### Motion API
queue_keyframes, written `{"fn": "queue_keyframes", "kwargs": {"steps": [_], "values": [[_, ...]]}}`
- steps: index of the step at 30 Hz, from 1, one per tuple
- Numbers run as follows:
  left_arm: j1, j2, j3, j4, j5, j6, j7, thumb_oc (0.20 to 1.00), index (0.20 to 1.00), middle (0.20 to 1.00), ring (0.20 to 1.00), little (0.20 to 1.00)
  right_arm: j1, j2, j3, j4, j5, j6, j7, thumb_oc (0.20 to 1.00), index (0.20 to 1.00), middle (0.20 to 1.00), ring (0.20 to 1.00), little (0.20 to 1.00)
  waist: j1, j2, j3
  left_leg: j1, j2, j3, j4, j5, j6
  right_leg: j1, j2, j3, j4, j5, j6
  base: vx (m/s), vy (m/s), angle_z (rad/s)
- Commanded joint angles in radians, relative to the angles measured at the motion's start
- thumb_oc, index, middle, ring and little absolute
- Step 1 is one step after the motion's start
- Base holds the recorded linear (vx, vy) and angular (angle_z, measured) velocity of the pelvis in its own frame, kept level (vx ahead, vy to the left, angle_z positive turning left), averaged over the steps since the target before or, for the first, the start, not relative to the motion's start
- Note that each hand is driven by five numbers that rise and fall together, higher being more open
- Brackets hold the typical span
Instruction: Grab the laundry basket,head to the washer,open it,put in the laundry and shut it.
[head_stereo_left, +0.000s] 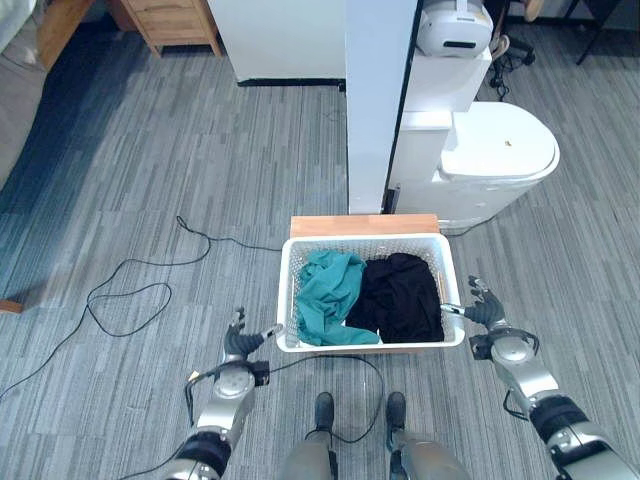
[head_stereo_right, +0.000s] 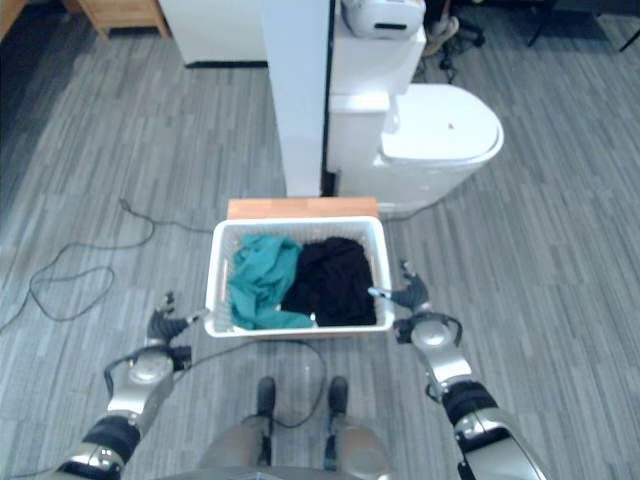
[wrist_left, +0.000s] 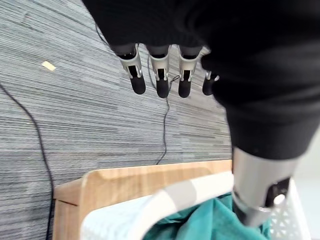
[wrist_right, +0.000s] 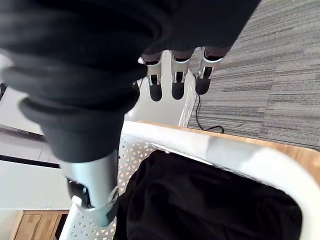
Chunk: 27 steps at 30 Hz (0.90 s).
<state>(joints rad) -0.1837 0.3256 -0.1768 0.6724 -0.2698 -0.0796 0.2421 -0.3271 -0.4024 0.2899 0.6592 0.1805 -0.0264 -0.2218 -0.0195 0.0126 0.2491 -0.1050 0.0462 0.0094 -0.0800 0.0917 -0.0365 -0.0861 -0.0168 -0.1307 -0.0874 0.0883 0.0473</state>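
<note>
In the left eye view, the white laundry basket (head_stereo_left: 368, 294) sits on a low wooden stand (head_stereo_left: 364, 225) at the centre of the grey plank floor (head_stereo_left: 130, 170). Inside lie a teal garment (head_stereo_left: 330, 297) toward 9 o'clock and a black garment (head_stereo_left: 402, 297) toward 3 o'clock. The left hand (head_stereo_left: 240, 341) is just beside the basket's rim at 8 o'clock, the right hand (head_stereo_left: 484, 307) at the rim at 4 o'clock. A white appliance (head_stereo_left: 490, 160) stands beyond the basket at about 1 o'clock; whether it is the washer cannot be told.

The right eye view shows the same layout, a hand at each short side of the basket.

In the left wrist view, the left hand's fingers (wrist_left: 158, 80) reach out straight over the floor, the thumb low by the rim; nothing is held.

In the right wrist view, the right hand's fingers (wrist_right: 176, 80) are likewise straight above the rim, gripping nothing.

The task looks to be at its very start: the basket is not yet lifted. Grasping it, walking to the washer, opening, loading and shutting all remain.
</note>
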Motion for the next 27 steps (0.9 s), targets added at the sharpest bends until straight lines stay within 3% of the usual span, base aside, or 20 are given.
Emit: {"fn": "queue_keyframes", "kwargs": {"steps": [1,8,9,10,17,27], "values": [[-0.104,0.037,-0.052,0.084,0.003,-0.033,0.036,1.000,1.000,1.000,1.000,1.000,-0.065,0.032,0.046,0.046,0.075,-0.025,-0.034,1.000,1.000,1.000,1.000,1.000,0.004,-0.046,0.025,-0.013,-0.018,0.031,-0.007,-0.036,-0.018,-0.030,-0.034,0.025,0.012,-0.098,0.053,-0.10,0.014,0.02],[-0.341,0.002,-0.213,0.361,0.050,0.005,0.019,1.000,1.000,1.000,1.000,1.000,-0.217,0.140,0.111,0.230,0.241,-0.033,-0.044,1.000,1.000,1.000,1.000,1.000,-0.019,-0.039,0.058,-0.113,-0.023,0.040,-0.007,0.000,-0.025,-0.155,-0.026,0.065,0.066,-0.077,0.046,-0.07,0.040,-0.04],[-0.360,-0.010,-0.225,0.377,0.049,0.006,0.019,1.000,1.000,1.000,1.000,1.000,-0.228,0.150,0.114,0.233,0.269,-0.039,-0.044,0.561,0.561,0.561,0.561,0.561,-0.022,-0.038,0.060,-0.118,-0.023,0.041,-0.007,0.002,-0.025,-0.159,-0.025,0.066,0.068,-0.076,0.046,0.00,0.000,0.00],[-0.375,-0.019,-0.231,0.387,0.045,0.004,0.021,0.200,0.200,0.200,0.200,0.200,-0.237,0.155,0.118,0.231,0.292,-0.049,-0.044,0.200,0.200,0.200,0.200,0.200,-0.023,-0.038,0.066,-0.122,-0.022,0.041,-0.007,0.004,-0.027,-0.164,-0.026,0.067,0.069,-0.075,0.046,0.00,0.000,0.00],[-0.255,-0.028,-0.189,0.195,0.009,-0.032,0.014,0.200,0.200,0.200,0.200,0.200,-0.141,0.135,0.096,0.053,0.327,-0.099,-0.014,0.200,0.200,0.200,0.200,0.200,-0.025,-0.039,0.067,-0.090,-0.024,0.050,-0.007,-0.011,-0.025,-0.135,-0.025,0.073,0.067,-0.084,0.046,0.01,-0.023,-0.03],[0.136,0.017,-0.023,-0.257,-0.027,-0.051,-0.057,0.200,0.200,0.200,0.200,0.200,0.223,0.015,-0.103,-0.421,0.153,-0.128,0.050,0.200,0.200,0.200,0.200,0.200,-0.037,-0.032,-0.008,0.051,-0.007,0.063,0.006,-0.071,-0.022,0.017,-0.018,0.069,0.031,-0.133,0.037,0.06,-0.071,0.05]]}}
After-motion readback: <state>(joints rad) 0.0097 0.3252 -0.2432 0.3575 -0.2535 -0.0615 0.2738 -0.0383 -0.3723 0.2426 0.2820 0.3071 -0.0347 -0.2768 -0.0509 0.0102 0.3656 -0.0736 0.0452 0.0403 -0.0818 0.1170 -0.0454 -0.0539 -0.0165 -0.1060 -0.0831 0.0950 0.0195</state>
